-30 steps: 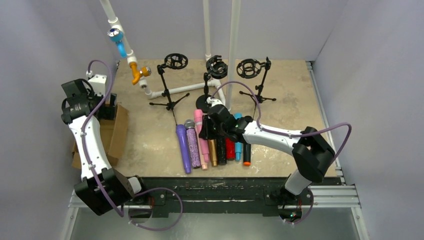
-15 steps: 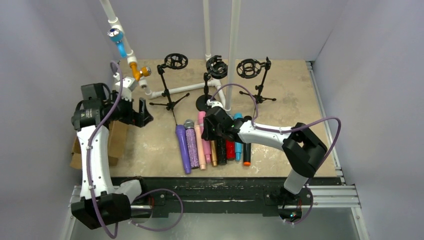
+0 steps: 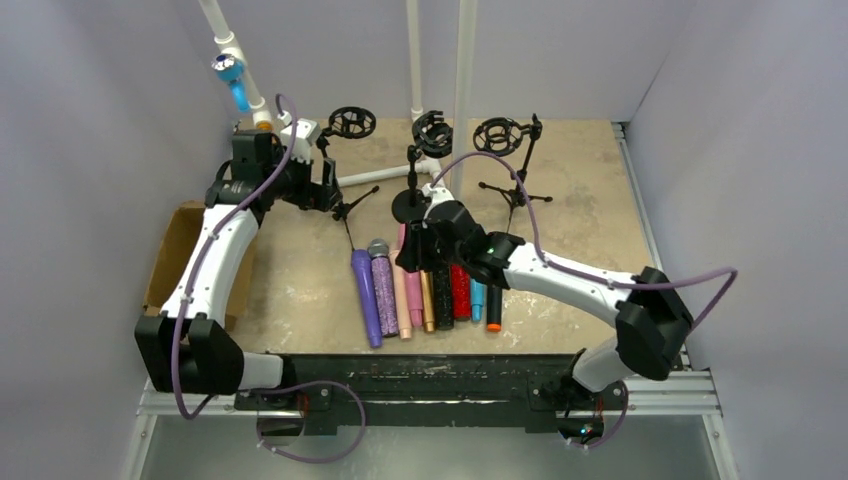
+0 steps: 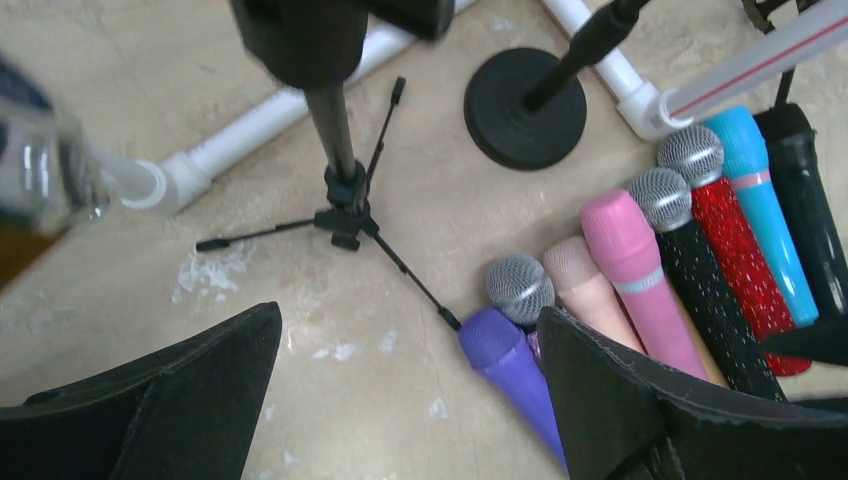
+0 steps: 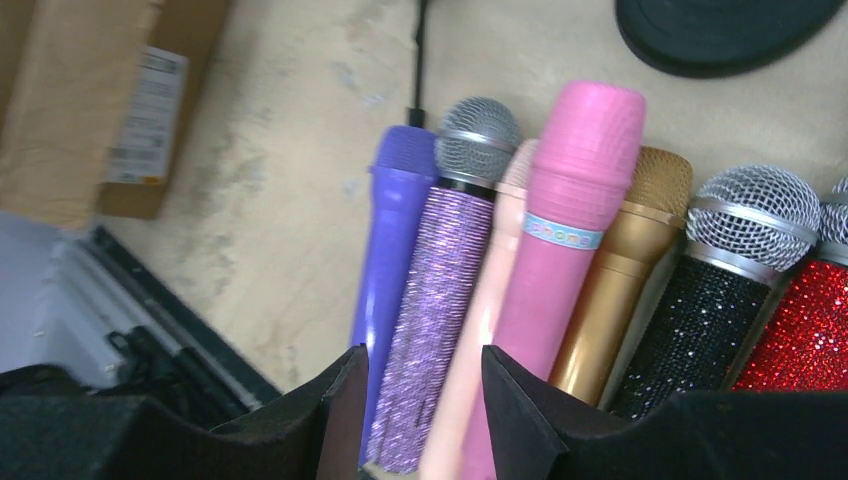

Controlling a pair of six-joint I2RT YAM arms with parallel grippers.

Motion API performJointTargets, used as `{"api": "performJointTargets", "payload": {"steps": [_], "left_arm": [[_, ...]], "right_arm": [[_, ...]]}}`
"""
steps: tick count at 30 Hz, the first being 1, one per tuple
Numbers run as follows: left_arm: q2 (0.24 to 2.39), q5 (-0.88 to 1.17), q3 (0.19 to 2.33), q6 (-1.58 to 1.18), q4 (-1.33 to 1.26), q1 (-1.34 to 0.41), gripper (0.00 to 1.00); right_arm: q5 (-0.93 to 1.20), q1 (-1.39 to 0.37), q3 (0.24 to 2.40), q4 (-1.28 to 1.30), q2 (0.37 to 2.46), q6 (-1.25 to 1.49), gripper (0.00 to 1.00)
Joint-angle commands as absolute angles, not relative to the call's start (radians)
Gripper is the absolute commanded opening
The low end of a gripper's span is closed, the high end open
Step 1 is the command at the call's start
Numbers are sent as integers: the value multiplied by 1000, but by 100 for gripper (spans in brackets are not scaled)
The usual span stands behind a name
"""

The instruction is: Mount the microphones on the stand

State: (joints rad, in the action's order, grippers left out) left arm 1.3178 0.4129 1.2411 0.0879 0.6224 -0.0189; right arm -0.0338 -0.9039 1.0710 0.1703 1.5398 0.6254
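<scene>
Several microphones lie side by side on the table: purple (image 3: 366, 300), purple glitter (image 3: 383, 290), peach (image 3: 401, 300), pink (image 3: 411, 280), gold (image 3: 427, 305), black glitter (image 3: 442, 295), red glitter (image 3: 460, 295), blue (image 3: 477, 297). Three stands with ring mounts stand behind them: left (image 3: 351, 122), middle (image 3: 433, 133), right (image 3: 498, 136). My right gripper (image 5: 425, 400) hovers low over the row, jaws apart above the purple glitter microphone (image 5: 440, 270) and the peach one (image 5: 490, 300), gripping nothing. My left gripper (image 4: 410, 400) is wide open over bare table beside the left tripod (image 4: 345, 200).
A cardboard box (image 3: 175, 250) lies at the table's left edge. White pipes (image 3: 375, 178) cross the back, with a blue tap fitted high on one. The middle stand's round black base (image 4: 525, 105) sits just behind the microphone heads.
My left arm has swung from above the cardboard box to the left tripod, jaws widening. My right gripper's jaws have spread wider over the row, and the pink microphone has shifted slightly.
</scene>
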Motion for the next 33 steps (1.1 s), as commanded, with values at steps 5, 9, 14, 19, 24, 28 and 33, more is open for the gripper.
{"api": "performJointTargets", "payload": {"steps": [5, 9, 14, 19, 24, 28, 33], "left_arm": [[1445, 204, 1340, 41, 382, -109, 98], [1475, 187, 1341, 50, 350, -126, 89], [1500, 202, 1315, 75, 290, -146, 77], [1533, 224, 1324, 44, 269, -146, 72], [1536, 243, 1314, 29, 249, -147, 56], [1523, 240, 1292, 30, 237, -147, 34], [1500, 211, 1275, 42, 244, -147, 15]], "right_arm": [[27, -904, 1055, 125, 1323, 536, 45], [8, -904, 1013, 104, 1263, 494, 41], [30, -904, 957, 59, 1228, 501, 33], [17, -904, 946, 55, 1227, 487, 28], [9, -904, 927, 47, 1218, 486, 23], [5, -904, 914, 42, 1209, 487, 20], [2, -904, 899, 36, 1193, 486, 17]]}}
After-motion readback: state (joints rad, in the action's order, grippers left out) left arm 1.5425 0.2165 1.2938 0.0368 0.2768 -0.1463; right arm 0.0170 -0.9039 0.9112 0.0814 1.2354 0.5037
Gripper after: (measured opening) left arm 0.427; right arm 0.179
